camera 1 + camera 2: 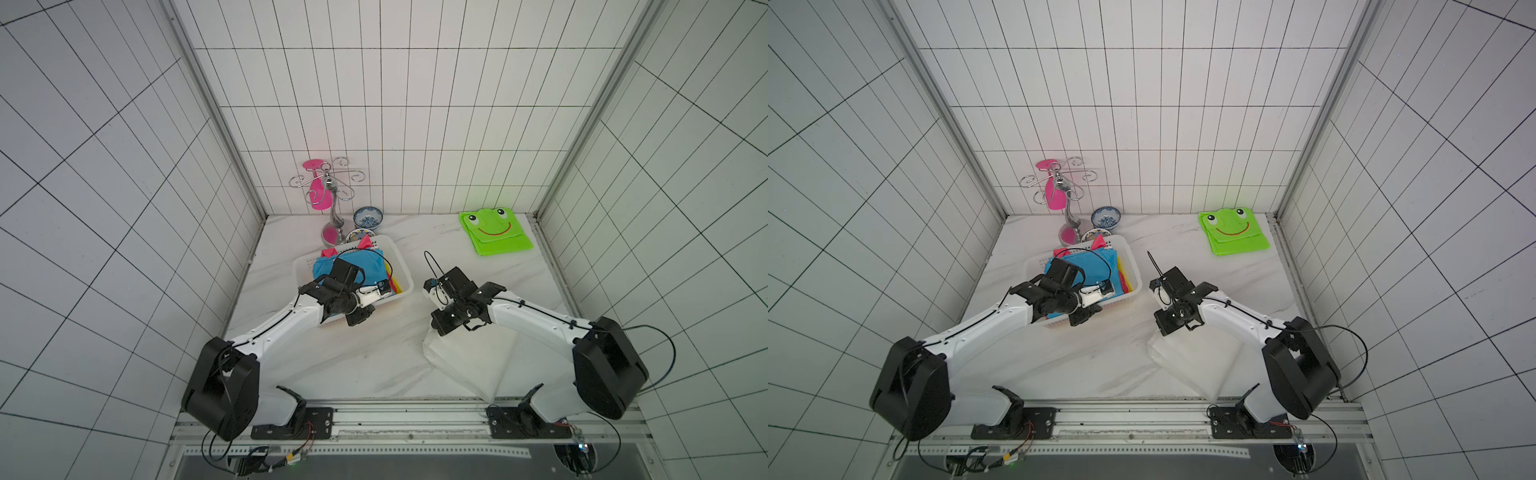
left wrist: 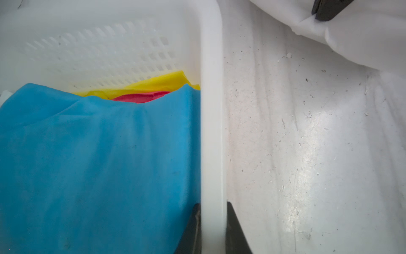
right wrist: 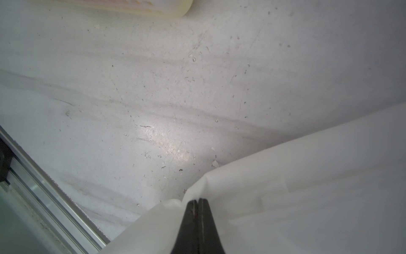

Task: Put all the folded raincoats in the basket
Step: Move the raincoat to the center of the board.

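The white perforated basket (image 1: 401,266) (image 1: 1130,266) stands left of the table's middle and holds folded blue, yellow and red cloth. My left gripper (image 1: 388,291) (image 1: 1111,290) (image 2: 212,204) is shut on the basket's rim (image 2: 212,110), one jaw inside against the blue cloth and one outside. A translucent white folded raincoat (image 1: 469,365) (image 1: 1196,361) (image 3: 307,187) lies on the marble at the front right. My right gripper (image 1: 439,328) (image 1: 1165,328) (image 3: 198,200) is shut on its back left corner, which lifts slightly off the table.
A green frog-face raincoat (image 1: 494,230) lies folded at the back right. A metal stand (image 1: 332,208) with a pink glass and two patterned bowls (image 1: 368,217) sit behind the basket. An aluminium rail (image 1: 415,415) runs along the front edge.
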`<state>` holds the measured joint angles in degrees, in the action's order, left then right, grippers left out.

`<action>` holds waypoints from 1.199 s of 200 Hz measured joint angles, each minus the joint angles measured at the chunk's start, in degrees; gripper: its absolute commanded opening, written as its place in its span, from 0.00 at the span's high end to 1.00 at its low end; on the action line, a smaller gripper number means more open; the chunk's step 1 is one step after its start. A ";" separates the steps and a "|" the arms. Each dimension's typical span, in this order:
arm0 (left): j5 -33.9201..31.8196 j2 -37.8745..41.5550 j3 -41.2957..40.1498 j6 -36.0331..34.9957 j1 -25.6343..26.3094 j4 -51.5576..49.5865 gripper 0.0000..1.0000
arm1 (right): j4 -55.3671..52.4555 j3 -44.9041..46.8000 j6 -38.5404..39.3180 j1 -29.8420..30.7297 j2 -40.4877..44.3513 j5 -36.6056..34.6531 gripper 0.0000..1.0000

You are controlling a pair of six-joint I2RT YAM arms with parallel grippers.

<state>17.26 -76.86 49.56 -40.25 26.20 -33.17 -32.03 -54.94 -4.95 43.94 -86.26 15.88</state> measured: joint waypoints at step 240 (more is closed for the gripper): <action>34.01 -2.25 12.94 -30.34 -2.67 -18.45 0.03 | 1.16 1.46 13.84 15.37 17.18 -5.73 1.00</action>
<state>51.27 -79.11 62.50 -70.59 23.53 -51.62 -30.87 -53.47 8.88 59.31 -69.08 10.15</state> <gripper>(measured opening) 0.975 0.042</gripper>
